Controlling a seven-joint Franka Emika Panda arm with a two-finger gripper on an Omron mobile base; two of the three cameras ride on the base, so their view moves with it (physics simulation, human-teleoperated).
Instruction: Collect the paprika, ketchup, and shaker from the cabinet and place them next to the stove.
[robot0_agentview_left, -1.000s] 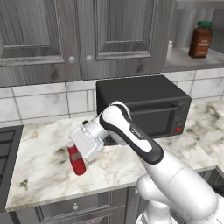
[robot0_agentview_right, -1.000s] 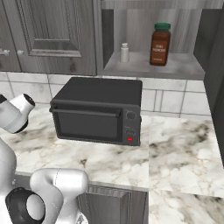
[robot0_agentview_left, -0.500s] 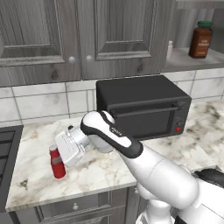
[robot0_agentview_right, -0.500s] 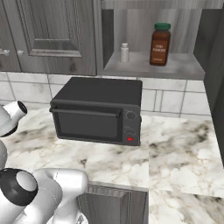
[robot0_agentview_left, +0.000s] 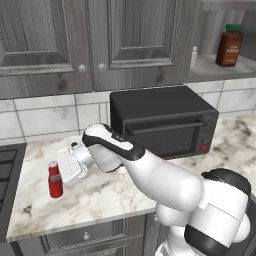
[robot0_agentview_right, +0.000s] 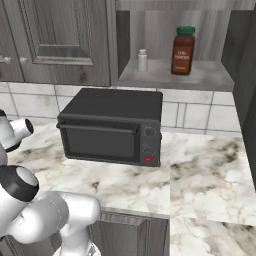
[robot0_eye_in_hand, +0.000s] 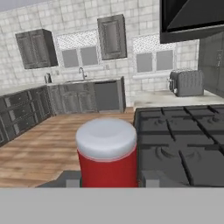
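a marbled white counter (robot0_agentview_left: 100, 192) ran under grey wood-grain wall doors with round knobs (robot0_agentview_left: 82, 67). a black toaster oven (robot0_agentview_right: 112, 125) sat on it at about two o'clock in the left base view, backed by pale square wall tile (robot0_agentview_left: 47, 120). from the hand view, a wooden plank floor (robot0_eye_in_hand: 39, 151) stretched to grey base units (robot0_eye_in_hand: 70, 98) at ten o'clock, with a faucet (robot0_eye_in_hand: 81, 72), two bright windows (robot0_eye_in_hand: 78, 54) either side of a wall cupboard (robot0_eye_in_hand: 112, 36), and a toaster (robot0_eye_in_hand: 187, 83) at two o'clock.

Glossy marble counter (robot0_agentview_left: 100, 195); matt wood-grain cabinet (robot0_agentview_right: 150, 30); smooth plastic ketchup (robot0_agentview_left: 55, 180).
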